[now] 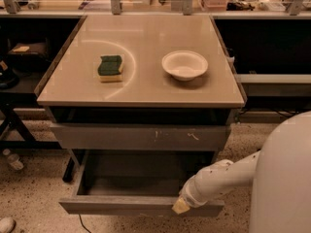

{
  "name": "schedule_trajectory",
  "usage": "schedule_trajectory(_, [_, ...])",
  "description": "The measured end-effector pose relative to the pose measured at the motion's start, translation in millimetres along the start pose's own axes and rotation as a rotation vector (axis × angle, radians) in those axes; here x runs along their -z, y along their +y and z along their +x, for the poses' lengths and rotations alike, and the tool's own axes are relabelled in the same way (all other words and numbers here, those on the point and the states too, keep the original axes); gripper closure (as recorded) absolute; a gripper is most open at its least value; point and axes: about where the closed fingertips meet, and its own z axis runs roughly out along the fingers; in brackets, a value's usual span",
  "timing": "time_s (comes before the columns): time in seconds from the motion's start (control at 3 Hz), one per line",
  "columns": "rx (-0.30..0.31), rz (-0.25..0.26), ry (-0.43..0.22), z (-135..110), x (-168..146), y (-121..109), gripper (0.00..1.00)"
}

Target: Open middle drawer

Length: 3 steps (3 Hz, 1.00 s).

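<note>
The middle drawer (141, 205) stands pulled out at the bottom of the cabinet. Its plain grey front faces me and its smooth grey tray interior (131, 176) lies open to view. My gripper (181, 207) is at the end of the white arm (218, 178), at the top edge of the drawer's front, right of centre. Above the open drawer is a taller grey front with white scratch marks (141, 137), which is closed.
A green and yellow sponge (111, 68) and a white bowl (184, 64) sit on the beige cabinet top (141, 89). My white body (284, 178) fills the lower right. Dark shelving stands on both sides, and the floor is speckled (34, 198).
</note>
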Motion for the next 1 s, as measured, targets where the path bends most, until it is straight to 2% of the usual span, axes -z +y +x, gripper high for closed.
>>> schedule_trajectory(1.0, [-0.007, -0.004, 0.028, 10.6, 5.1, 8.6, 1.00])
